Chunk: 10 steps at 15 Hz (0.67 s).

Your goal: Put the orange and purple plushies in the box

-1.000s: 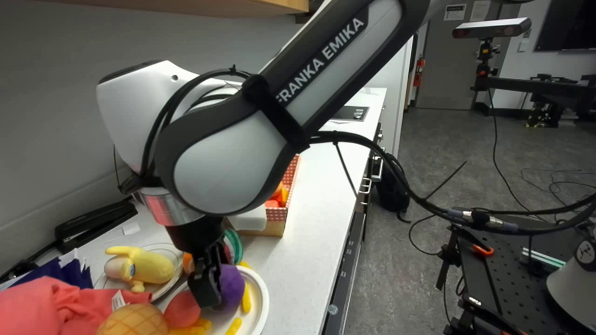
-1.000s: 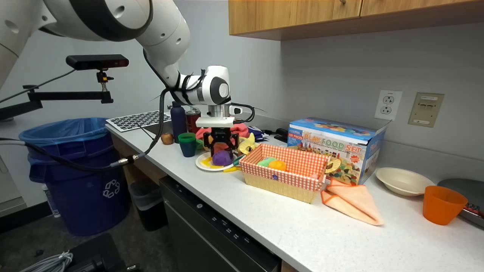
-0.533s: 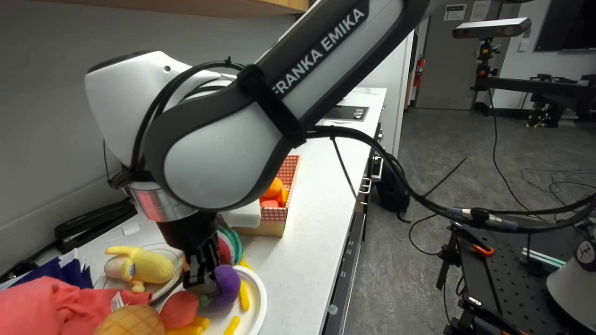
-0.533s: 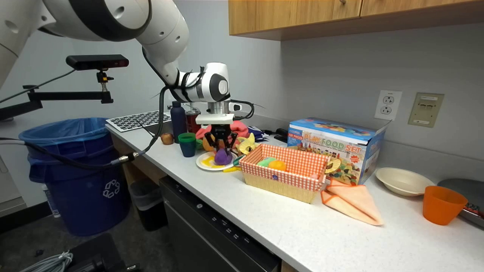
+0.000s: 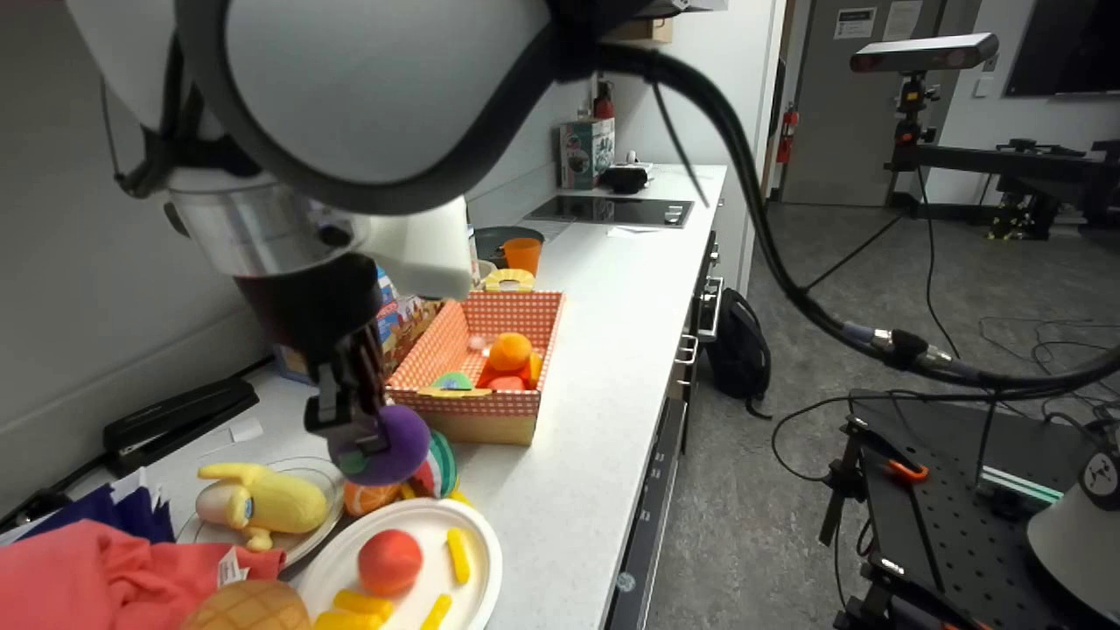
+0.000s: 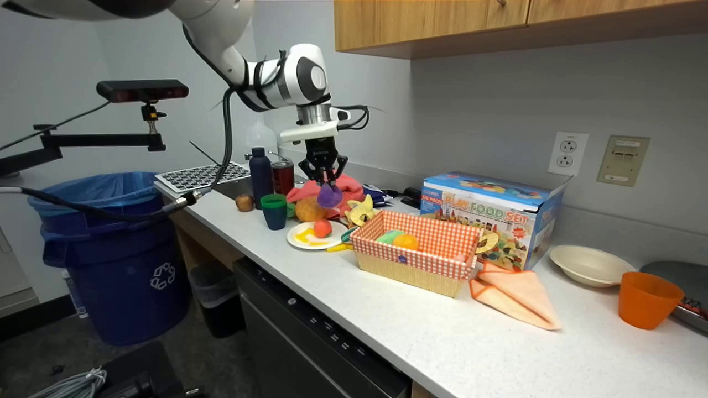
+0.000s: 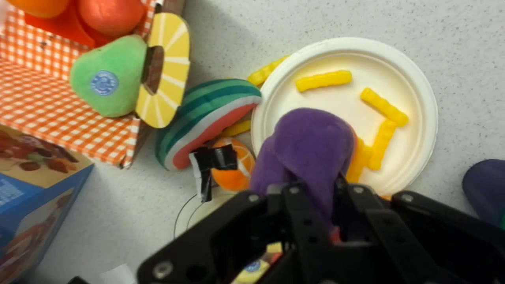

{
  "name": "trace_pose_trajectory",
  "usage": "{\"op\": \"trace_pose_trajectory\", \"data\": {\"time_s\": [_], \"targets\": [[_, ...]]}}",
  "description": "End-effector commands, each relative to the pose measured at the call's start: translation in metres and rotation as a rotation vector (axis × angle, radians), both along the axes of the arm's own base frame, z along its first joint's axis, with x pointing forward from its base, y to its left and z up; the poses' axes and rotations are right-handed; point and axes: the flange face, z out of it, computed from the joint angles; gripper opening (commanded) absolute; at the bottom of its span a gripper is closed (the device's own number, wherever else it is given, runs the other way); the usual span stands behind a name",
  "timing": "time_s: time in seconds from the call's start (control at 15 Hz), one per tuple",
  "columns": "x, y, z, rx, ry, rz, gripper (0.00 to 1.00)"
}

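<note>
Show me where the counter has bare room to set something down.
Bare counter lies between the basket and the front edge, and between the napkin and orange cup. It is crowded between basket and plate, where the watermelon and yellow sticks lie.

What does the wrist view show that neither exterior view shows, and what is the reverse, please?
Only the wrist view shows the pear nearly whole, and a bent black piece I cannot identify.
Only from outside: the orange cup in both exterior views, and the backpack in an exterior view.
All share the purple plush in the jaws, the checked box with an orange inside, and the plate.
</note>
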Motion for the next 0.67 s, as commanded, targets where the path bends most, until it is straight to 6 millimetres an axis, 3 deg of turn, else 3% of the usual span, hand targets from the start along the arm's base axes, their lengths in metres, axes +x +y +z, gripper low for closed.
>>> {"op": "trace_pose_trajectory", "data": {"time_s": [0.0,0.4,0.47,0.6], "targets": [[-0.014,-0.016,0.048,-0.064,-0.058,-0.052,0.04],[-0.030,-0.057,0.083,-0.088,-0.150,-0.225,0.04],[-0.017,-0.045,0.075,-0.069,-0.118,-0.172,0.17],[-0.022,-0.052,0.080,-0.077,-0.129,-0.209,0.17]]}}
